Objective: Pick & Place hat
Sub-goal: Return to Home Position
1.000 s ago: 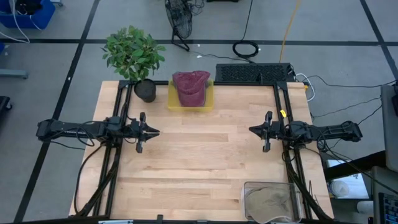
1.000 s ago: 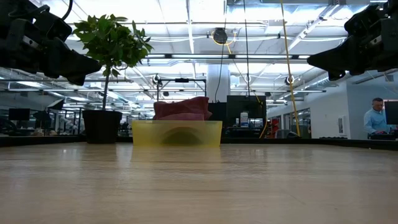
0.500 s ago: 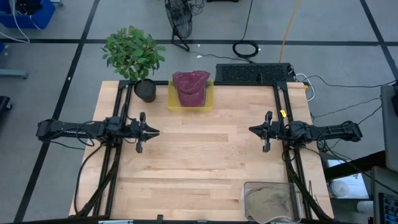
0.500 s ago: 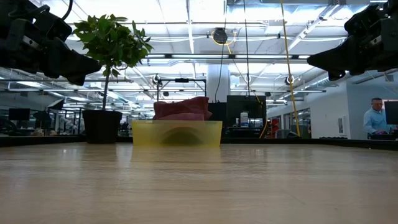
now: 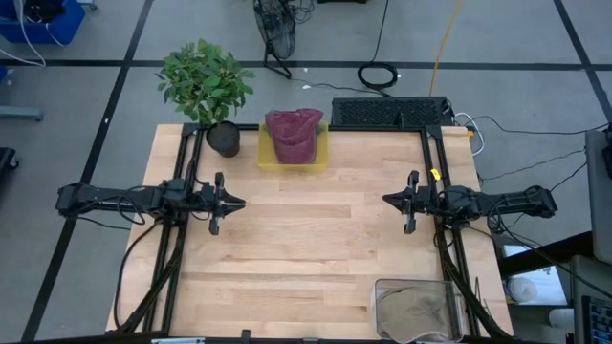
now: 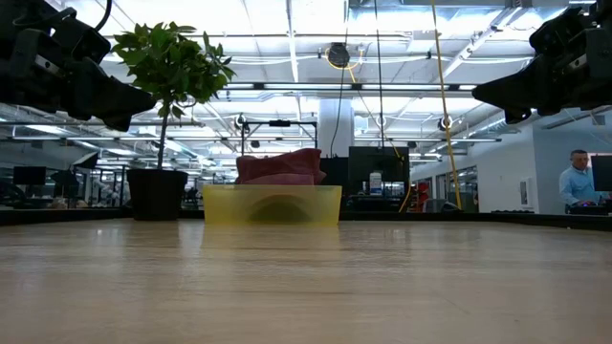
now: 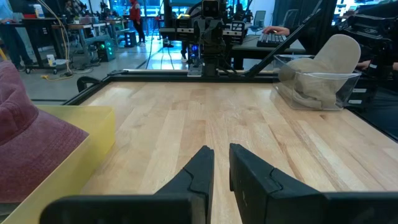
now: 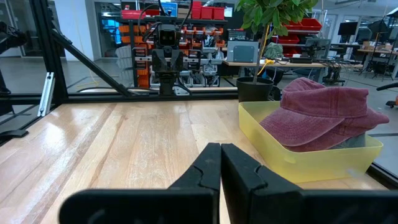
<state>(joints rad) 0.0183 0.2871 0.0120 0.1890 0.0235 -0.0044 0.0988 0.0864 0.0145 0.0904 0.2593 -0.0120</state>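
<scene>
A maroon hat [image 5: 293,134] lies in a yellow tray [image 5: 264,153] at the table's far edge, near the middle; the right wrist view shows the hat [image 8: 320,118] resting on the tray's rim [image 8: 298,165]. A tan hat [image 5: 413,308] sits in a clear container [image 5: 382,287] at the near right corner. My left gripper [image 5: 242,203] hovers level at the table's left, its fingers [image 7: 199,168] a narrow gap apart, nothing between them. My right gripper [image 5: 385,200] hovers level at the right, shut and empty [image 8: 221,155].
A potted plant [image 5: 206,81] stands at the far left corner beside the tray. A keyboard [image 5: 390,113] lies past the right edge. The wooden table top [image 5: 316,239] between the two arms is bare. A person [image 6: 579,182] sits in the room beyond.
</scene>
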